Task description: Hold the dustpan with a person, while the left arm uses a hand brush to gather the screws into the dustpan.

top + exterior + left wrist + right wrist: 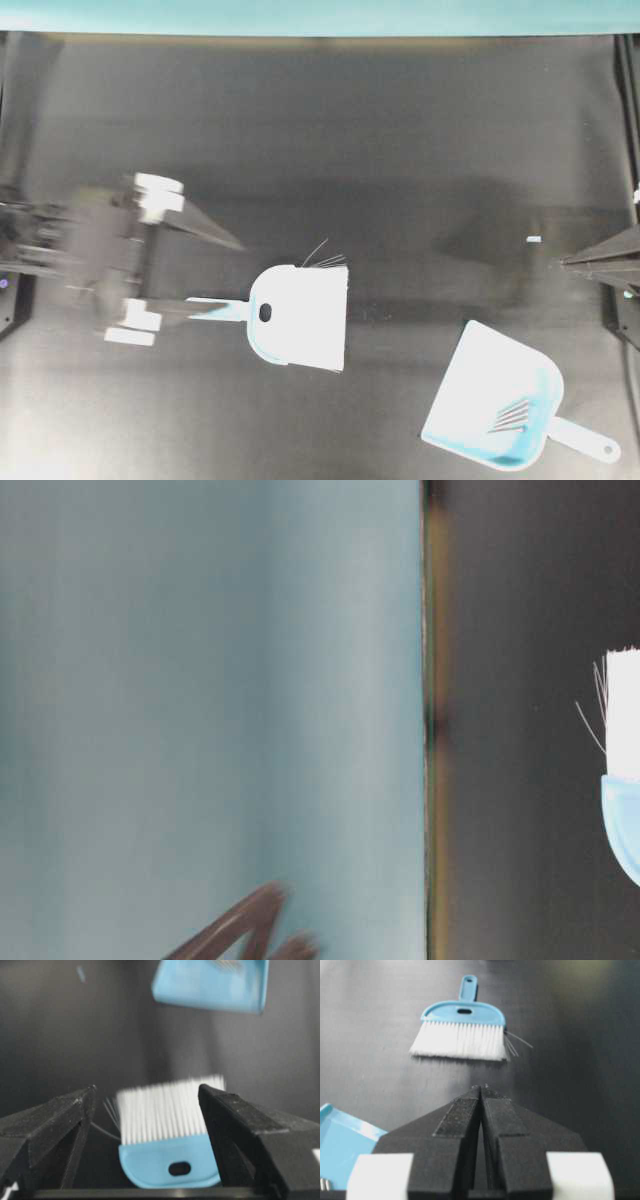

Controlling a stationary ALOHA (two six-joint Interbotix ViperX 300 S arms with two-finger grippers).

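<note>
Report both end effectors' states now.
Left end effector: open, straddling the hand brush, holding nothing.
Right end effector: closed, empty.

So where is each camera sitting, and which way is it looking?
Overhead: above the table, looking down at the hand brush, dustpan, left gripper and right gripper.
Table-level: seems turned sideways, mostly a pale wall; a blurred dark robot part shows at the bottom.
Left wrist: behind the open fingers, facing brush and dustpan.
Right wrist: behind the shut right gripper, facing the brush, dustpan corner at left.
All four views catch the brush.
</note>
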